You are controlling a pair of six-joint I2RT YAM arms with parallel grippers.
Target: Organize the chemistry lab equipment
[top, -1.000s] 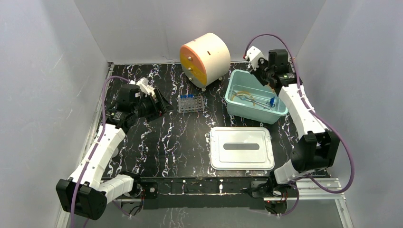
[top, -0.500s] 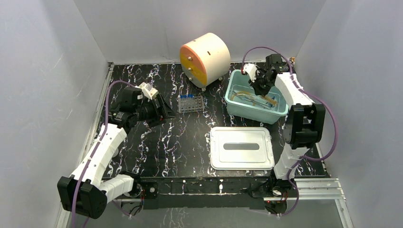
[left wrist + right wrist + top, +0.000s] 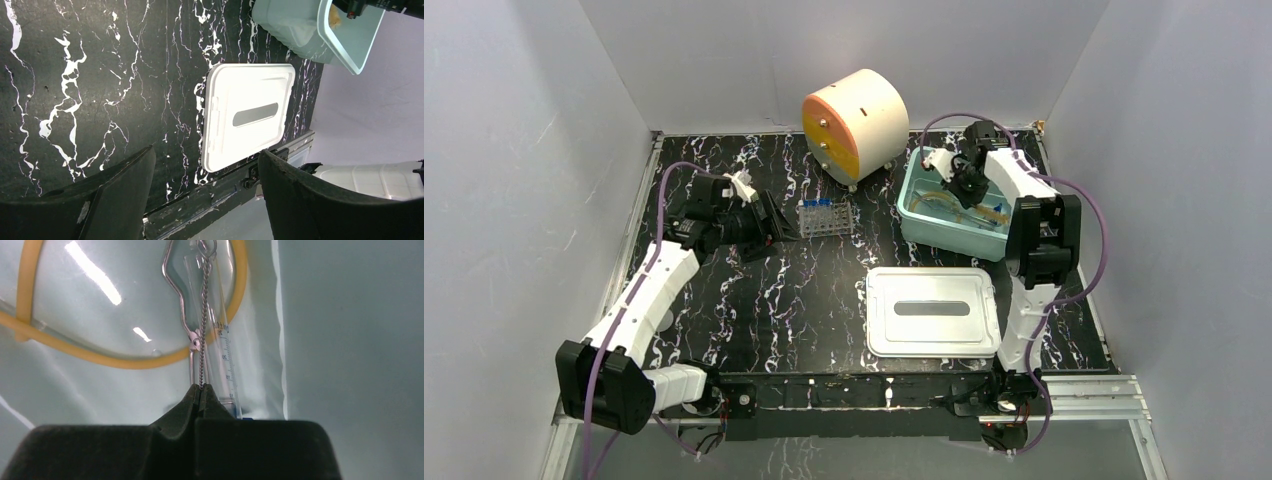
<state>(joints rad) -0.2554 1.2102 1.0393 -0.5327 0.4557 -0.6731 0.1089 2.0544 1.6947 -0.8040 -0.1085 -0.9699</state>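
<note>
Fingers of my right gripper [image 3: 201,390] pinch a twisted wire [image 3: 203,320] inside the teal tub [image 3: 946,236]. My left gripper [image 3: 205,161] hangs wide open.

One tub [image 3: 944,238], one twisted wire [image 3: 202,355]

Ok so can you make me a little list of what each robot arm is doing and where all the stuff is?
left tool: open, holding nothing, beside the tube rack
right tool: shut, down inside the teal tub, tips at a twisted wire; a grip cannot be told
in the tub: tan tubing, marked clear tube, bent wire clip
white lid: off, lying flat in front of the tub
round cabinet: at the back
</note>
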